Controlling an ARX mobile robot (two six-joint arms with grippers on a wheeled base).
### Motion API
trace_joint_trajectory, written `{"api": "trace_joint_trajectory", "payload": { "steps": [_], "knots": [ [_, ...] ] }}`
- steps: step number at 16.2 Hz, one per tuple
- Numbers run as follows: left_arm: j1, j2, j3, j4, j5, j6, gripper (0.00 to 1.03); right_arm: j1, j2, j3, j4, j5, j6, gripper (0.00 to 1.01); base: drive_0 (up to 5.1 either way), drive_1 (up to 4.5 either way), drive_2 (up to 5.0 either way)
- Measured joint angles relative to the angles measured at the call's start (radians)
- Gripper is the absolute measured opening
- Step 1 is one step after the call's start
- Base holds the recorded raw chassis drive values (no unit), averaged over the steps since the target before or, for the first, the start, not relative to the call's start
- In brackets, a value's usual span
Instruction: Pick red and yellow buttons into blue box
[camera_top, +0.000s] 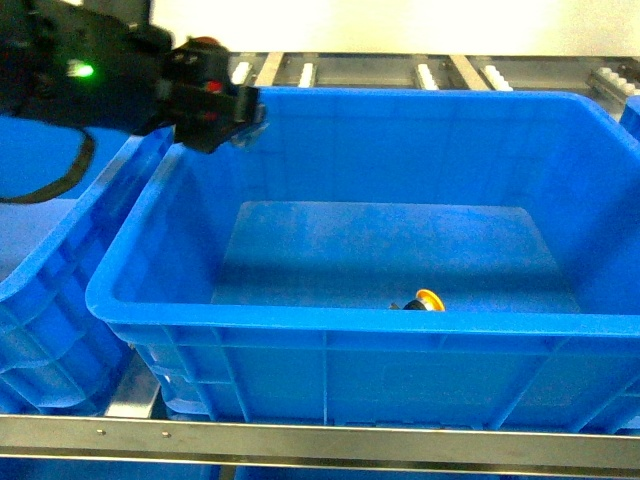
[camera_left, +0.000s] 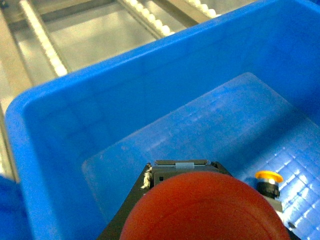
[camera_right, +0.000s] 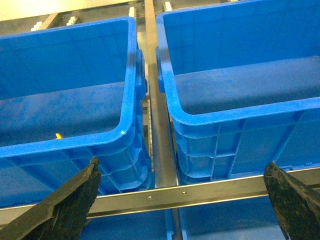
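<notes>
Left hand (camera_top: 232, 112) grips red mushroom-cap push button (camera_left: 205, 207) over large deep blue plastic crate (camera_top: 330, 325); yellow-capped button (camera_top: 428, 299) already inside. You release next.

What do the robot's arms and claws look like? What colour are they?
The left arm is black and chunky, with a small green light glowing on it and a black cable looping underneath. The right gripper has two dark, flat, pointy fingers with a rough surface.
</notes>
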Motion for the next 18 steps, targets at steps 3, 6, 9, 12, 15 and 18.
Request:
{"api": "trace_joint_trajectory", "payload": {
  "steps": [3,6,9,12,15,18],
  "knots": [
    [-0.09,0.148,0.211,-0.119,0.005,0.125,0.26,0.0,0.0,0.0,0.0,0.0,0.0,0.98,0.0,0.0,0.0],
    [-0.166,0.29,0.272,-0.17,-0.067,0.228,0.26,0.0,0.0,0.0,0.0,0.0,0.0,0.98,0.0,0.0,0.0],
    [-0.19,0.367,0.275,-0.165,-0.117,0.267,0.26,0.0,0.0,0.0,0.0,0.0,0.0,0.98,0.0,0.0,0.0],
    [-0.172,0.365,0.277,-0.151,-0.131,0.235,0.55,0.0,0.0,0.0,0.0,0.001,0.0,0.98,0.0,0.0,0.0],
    [-0.128,0.315,0.241,-0.088,-0.145,0.133,0.89,0.0,0.0,0.0,0.0,0.001,0.0,0.98,0.0,0.0,0.0],
    [-0.029,0.103,0.071,0.101,-0.266,-0.048,0.98,0.0,0.0,0.0,0.0,0.001,0.0,0.98,0.0,0.0,0.0]
  ]
}}
